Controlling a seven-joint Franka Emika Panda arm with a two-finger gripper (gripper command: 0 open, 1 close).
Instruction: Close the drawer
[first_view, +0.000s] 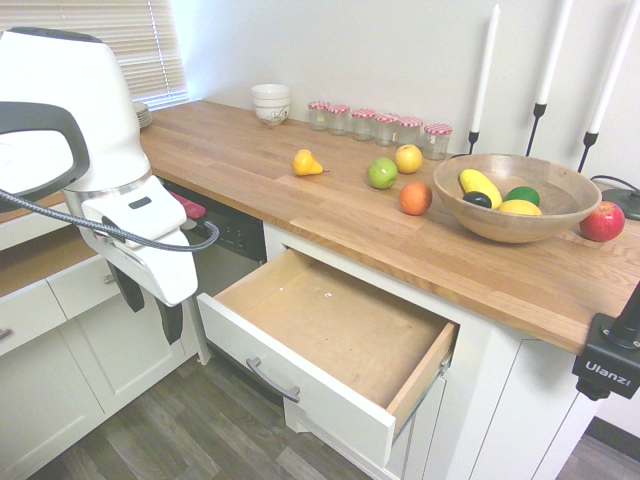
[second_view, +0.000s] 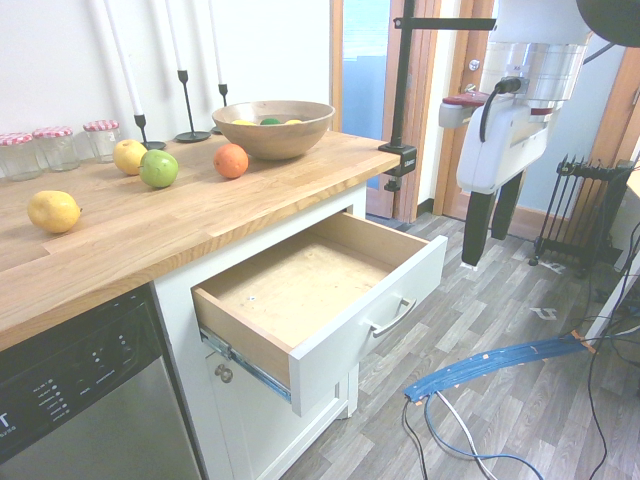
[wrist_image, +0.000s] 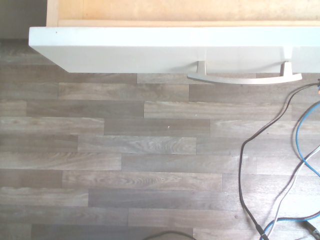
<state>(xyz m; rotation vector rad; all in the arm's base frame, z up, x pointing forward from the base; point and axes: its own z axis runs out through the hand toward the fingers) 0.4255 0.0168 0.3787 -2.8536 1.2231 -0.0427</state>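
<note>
Drawer (first_view: 330, 310): pulled well out from the cabinet, beneath the bench (first_view: 400, 215). Interior shows bare plywood with a few small pale specks. Curved silver handle (first_view: 272, 380) on its white front, mid-width. In the first exterior view the drawer lies just below centre, toward 6 o'clock.

Claw (first_view: 150, 300): at 8 o'clock in that view, beyond the drawer front and apart from it; fingers point down, spread wide, nothing between them. Second exterior view places it at 2 o'clock.

On the bench, first exterior view: orange (first_view: 415, 198) toward 2 o'clock, near the wooden bowl (first_view: 515, 215) of fruit; green apple (first_view: 382, 173) and yellow fruit (first_view: 408, 158) close together; pear (first_view: 306, 163) at 12 o'clock; red apple (first_view: 603, 222) at 3 o'clock, beside the bowl. Red-lidded jars (first_view: 363, 125) in a row behind, white bowls (first_view: 271, 103) stacked at 11 o'clock.
</note>
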